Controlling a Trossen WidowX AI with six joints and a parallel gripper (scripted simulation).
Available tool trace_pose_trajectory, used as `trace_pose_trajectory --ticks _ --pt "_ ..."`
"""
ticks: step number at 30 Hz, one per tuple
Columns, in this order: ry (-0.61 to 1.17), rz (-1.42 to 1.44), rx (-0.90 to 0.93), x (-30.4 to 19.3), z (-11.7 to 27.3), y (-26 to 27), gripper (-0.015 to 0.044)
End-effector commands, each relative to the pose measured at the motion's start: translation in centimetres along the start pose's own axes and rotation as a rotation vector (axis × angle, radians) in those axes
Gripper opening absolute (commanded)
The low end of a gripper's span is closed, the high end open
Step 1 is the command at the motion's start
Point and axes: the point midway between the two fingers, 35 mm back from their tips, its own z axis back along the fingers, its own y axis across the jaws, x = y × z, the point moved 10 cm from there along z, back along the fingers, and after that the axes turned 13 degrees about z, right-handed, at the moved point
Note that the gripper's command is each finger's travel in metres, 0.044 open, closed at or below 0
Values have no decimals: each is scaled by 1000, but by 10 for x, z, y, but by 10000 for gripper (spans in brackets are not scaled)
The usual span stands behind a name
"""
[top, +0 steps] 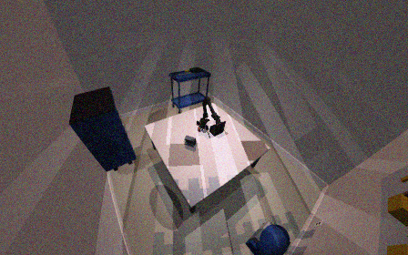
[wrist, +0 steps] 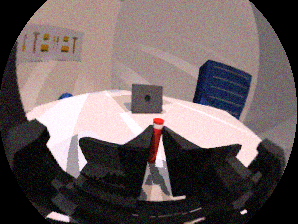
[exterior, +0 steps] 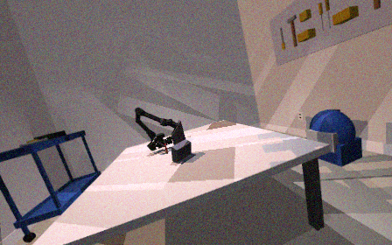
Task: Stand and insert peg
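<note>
Over the table [top: 183,175] [exterior: 206,175] [wrist: 95,112], the arm [top: 206,109] [exterior: 144,127] reaches down, its gripper [top: 202,129] [exterior: 165,143] [wrist: 157,128] clenched on the red peg [exterior: 166,149] [wrist: 155,142]. The peg stands close to upright between the fingers, its white band [wrist: 158,124] near the upper end; whether its lower end touches the table, one cannot tell. Well apart from the peg, the grey panel [top: 190,140] [exterior: 181,152] [wrist: 138,104] shows its dark hole [wrist: 147,98], and nothing fills it

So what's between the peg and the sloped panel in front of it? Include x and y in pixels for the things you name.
Just tabletop [wrist: 112,107], with patches of light and shadow; no object shows between the red peg [wrist: 156,142] and the panel [wrist: 140,104] in the wrist view.
</note>
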Motion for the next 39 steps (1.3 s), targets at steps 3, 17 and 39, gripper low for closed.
trace_pose_trajectory --ticks 3,17,39 --pt "-3 0 -1 -3 1 1 51" --pt "-25 1 -7 -6 3 2 51" --pt "-28 1 -8 -4 2 1 130"
